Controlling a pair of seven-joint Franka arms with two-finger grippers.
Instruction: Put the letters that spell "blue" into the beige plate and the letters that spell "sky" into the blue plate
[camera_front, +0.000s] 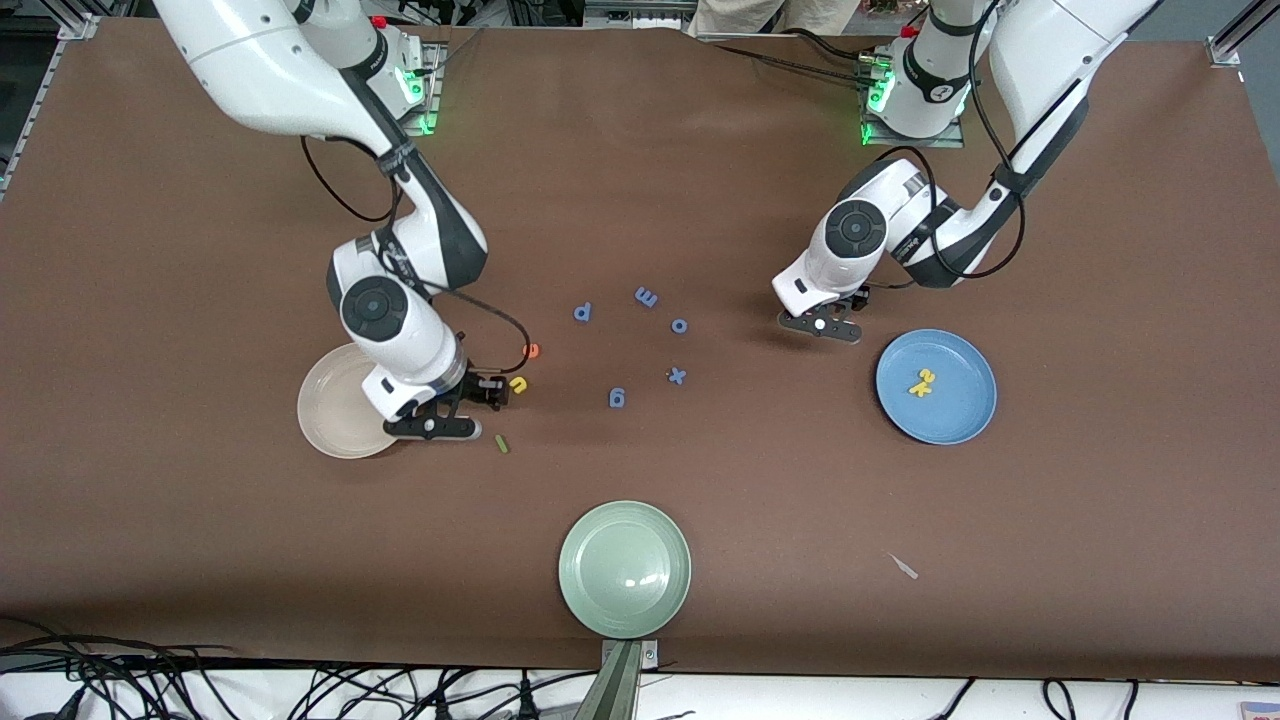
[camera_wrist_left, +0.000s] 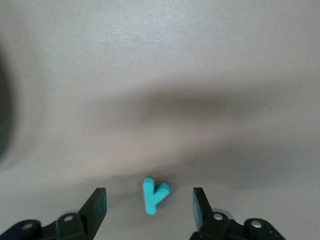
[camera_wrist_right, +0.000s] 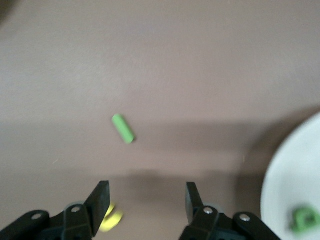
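Sorting tiny foam letters onto round plates.
Left gripper straddles the teal foam y, jaws wide; right gripper, jaws wide, sits at the beige plate's rim.

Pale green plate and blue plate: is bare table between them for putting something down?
Yes: bare brown table lies between the pale green plate and the blue plate, except one small pale scrap. It is open around the blue letters mid-table.
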